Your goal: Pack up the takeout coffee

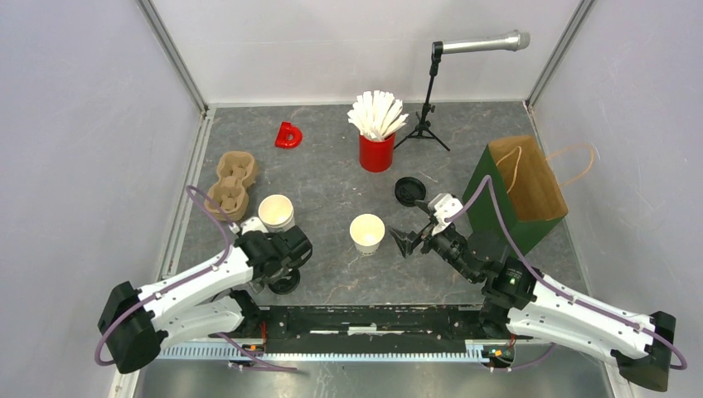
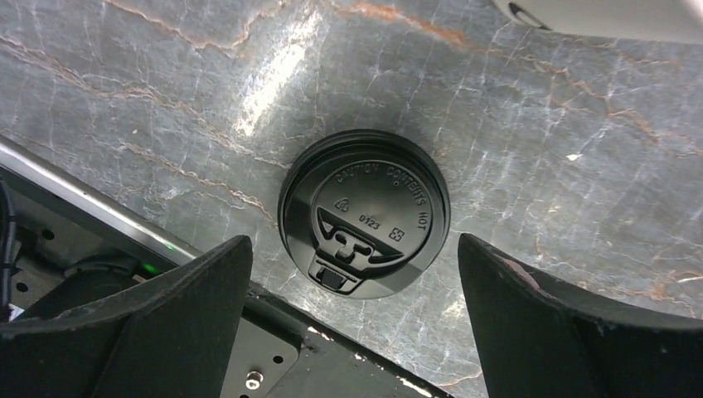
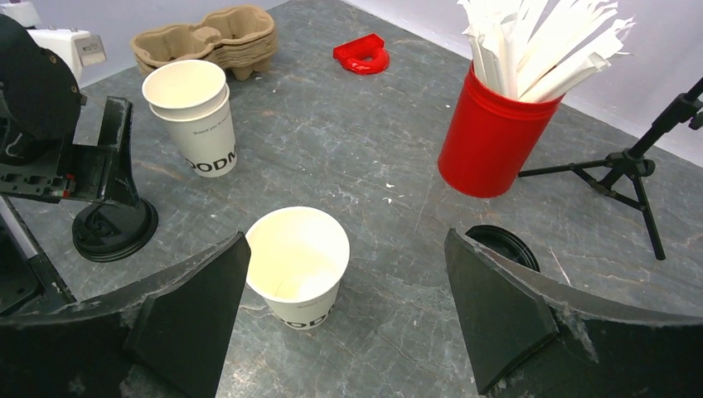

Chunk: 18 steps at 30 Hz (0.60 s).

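One white paper cup (image 1: 366,233) stands open and lidless mid-table; it also shows in the right wrist view (image 3: 297,265). A second white cup (image 1: 276,212), which looks like two nested cups in the right wrist view (image 3: 192,116), stands to its left. One black lid (image 1: 284,283) lies flat near the front edge, right under my left gripper (image 1: 286,264). In the left wrist view the left gripper (image 2: 354,245) is open, with the lid (image 2: 365,224) between its fingers but untouched. My right gripper (image 3: 346,240) is open and empty, just right of the middle cup. The other black lid (image 1: 409,191) lies behind it.
A brown pulp cup carrier (image 1: 232,184) sits at the left. A red cup of white sticks (image 1: 376,149) and a red object (image 1: 288,135) stand at the back. A microphone tripod (image 1: 425,116) is back right. A green and brown paper bag (image 1: 518,195) stands open at the right.
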Each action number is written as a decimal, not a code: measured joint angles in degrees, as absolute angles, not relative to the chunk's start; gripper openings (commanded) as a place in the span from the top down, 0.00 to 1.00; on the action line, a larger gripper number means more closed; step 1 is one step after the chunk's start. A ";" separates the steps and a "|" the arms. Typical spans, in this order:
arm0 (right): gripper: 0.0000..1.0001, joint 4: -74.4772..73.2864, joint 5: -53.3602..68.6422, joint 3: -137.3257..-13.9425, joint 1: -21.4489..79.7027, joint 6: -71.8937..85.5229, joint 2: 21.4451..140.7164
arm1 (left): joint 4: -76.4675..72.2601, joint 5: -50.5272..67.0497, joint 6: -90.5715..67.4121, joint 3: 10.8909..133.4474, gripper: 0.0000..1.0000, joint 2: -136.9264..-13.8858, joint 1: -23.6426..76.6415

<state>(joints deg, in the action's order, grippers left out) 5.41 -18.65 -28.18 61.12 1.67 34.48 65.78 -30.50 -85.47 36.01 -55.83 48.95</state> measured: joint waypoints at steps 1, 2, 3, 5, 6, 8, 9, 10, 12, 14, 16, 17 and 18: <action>0.05 5.39 -18.72 -28.18 61.12 1.67 34.50 | 65.45 -30.20 -85.84 35.57 0.00 -56.25 48.95; 0.05 5.37 -18.74 -28.18 61.12 1.67 34.57 | 64.88 -29.82 -85.97 35.05 0.00 -56.55 48.95; 0.05 5.34 -18.74 -28.18 61.12 1.67 34.61 | 64.36 -29.63 -86.15 34.57 0.00 -56.84 48.95; 0.05 5.30 -18.74 -28.18 61.12 1.67 34.68 | 63.35 -29.30 -86.32 33.71 0.00 -57.54 48.95; 0.05 5.30 -18.72 -28.18 61.12 1.67 34.70 | 62.83 -29.17 -86.35 33.41 0.00 -57.89 48.95; 0.05 5.28 -18.74 -28.18 61.12 1.69 34.74 | 61.67 -28.62 -86.39 32.88 0.00 -58.67 48.95; 0.04 5.26 -18.74 -28.18 61.12 1.69 34.76 | 60.86 -28.32 -86.39 32.56 0.00 -59.05 48.95; 0.04 5.26 -18.74 -28.18 61.12 1.69 34.79 | 60.14 -28.12 -86.39 32.25 0.00 -59.40 48.95; 0.04 5.26 -18.74 -28.18 61.12 1.69 34.83 | 58.35 -27.86 -86.37 31.64 0.00 -59.88 48.95; 0.04 5.26 -18.74 -28.18 61.12 1.72 34.89 | 57.01 -27.79 -86.39 31.29 0.00 -60.47 48.95; 0.04 5.23 -18.72 -28.18 61.12 1.72 35.00 | 56.14 -27.75 -86.39 31.18 0.00 -61.34 48.95; 0.04 5.15 -18.74 -28.18 61.12 1.72 35.07 | 55.86 -27.73 -86.39 31.16 0.00 -61.80 48.95; 0.04 5.08 -18.72 -28.18 61.12 1.72 35.11 | 55.64 -27.73 -86.41 31.16 0.00 -62.37 48.95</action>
<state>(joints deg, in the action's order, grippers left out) 5.08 -18.72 -28.18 61.12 1.72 35.11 55.64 -27.73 -86.41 31.16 -62.37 48.95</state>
